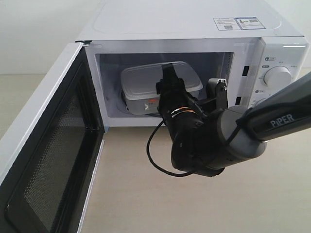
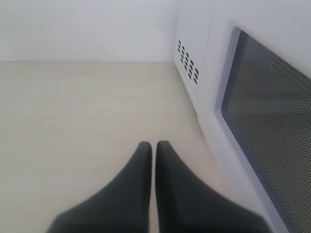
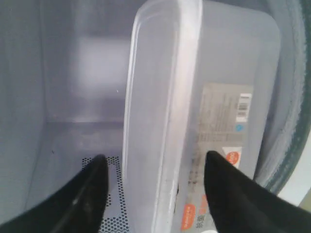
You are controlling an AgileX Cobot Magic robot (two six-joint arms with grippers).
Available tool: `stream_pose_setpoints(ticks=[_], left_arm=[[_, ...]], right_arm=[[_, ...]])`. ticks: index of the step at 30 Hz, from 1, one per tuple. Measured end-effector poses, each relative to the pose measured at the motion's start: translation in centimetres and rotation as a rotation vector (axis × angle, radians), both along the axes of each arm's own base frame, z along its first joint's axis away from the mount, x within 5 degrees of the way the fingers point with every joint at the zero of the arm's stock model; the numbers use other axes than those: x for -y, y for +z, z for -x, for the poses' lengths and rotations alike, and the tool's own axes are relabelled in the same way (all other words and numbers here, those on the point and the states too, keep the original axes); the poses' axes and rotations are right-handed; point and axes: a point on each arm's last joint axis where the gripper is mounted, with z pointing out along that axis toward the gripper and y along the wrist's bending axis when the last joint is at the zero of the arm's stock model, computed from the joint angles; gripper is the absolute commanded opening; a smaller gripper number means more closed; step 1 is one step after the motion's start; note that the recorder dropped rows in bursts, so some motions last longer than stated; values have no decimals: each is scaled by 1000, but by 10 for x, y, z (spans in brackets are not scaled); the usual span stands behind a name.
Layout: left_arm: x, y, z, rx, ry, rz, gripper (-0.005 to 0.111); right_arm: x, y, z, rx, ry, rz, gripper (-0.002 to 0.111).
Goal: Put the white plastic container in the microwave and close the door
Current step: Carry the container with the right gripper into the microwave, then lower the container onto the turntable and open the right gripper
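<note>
As the white plastic container (image 1: 146, 83) sits already inside the microwave (image 1: 194, 24), in the middle of the exterior view, the step in hand is, I judge, to close the right gripper (image 1: 193, 82) on the box. Its jaws stand apart, one above the level of the lid, the other in front of the labelled side. Afterwards it should draw straight back toward the lower right without nudging the box. Its hanging black cable (image 1: 153, 155) must also be clear before the door (image 1: 43, 145), wide open at the left edge, is swung. The arm covers the box's front right part, so I cannot tell if it lies flat.

In the left wrist view the left gripper (image 2: 153, 150) is closed and empty above the table (image 2: 73, 111), beside the door.

In the right wrist view only one finger is in front of the box. A gap shows at the lower left one. The other perhaps touches the labelled side, but the view is too close to be sure.
</note>
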Motion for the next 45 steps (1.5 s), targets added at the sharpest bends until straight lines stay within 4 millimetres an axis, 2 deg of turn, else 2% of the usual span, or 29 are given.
stream_pose_setpoints(ticks=[5, 13, 16, 20, 21, 23, 27, 31, 34, 38, 45], left_arm=[[0, 0, 0, 0, 0, 0, 4], [0, 0, 0, 0, 0, 0, 4], [0, 0, 0, 0, 0, 0, 4], [0, 0, 0, 0, 0, 0, 4], [0, 0, 0, 0, 0, 0, 4], [0, 0, 0, 0, 0, 0, 4], [0, 0, 0, 0, 0, 0, 4], [0, 0, 0, 0, 0, 0, 4], [0, 0, 0, 0, 0, 0, 4], [0, 0, 0, 0, 0, 0, 4], [0, 0, 0, 0, 0, 0, 4]], right_arm=[[-2, 1, 1, 17, 40, 22, 59], [9, 0, 21, 1, 120, 59, 59], [10, 2, 34, 21, 228, 125, 59], [0, 2, 46, 75, 456, 309, 59], [-2, 0, 49, 74, 511, 369, 55], [-6, -4, 53, 85, 620, 517, 41], [-9, -7, 57, 164, 743, 802, -1], [-8, -7, 56, 268, 793, 1102, 0], [-4, -6, 52, 274, 750, 1225, 0], [-4, -4, 38, 272, 658, 1271, 0], [-8, -17, 11, 262, 597, 1281, 0]])
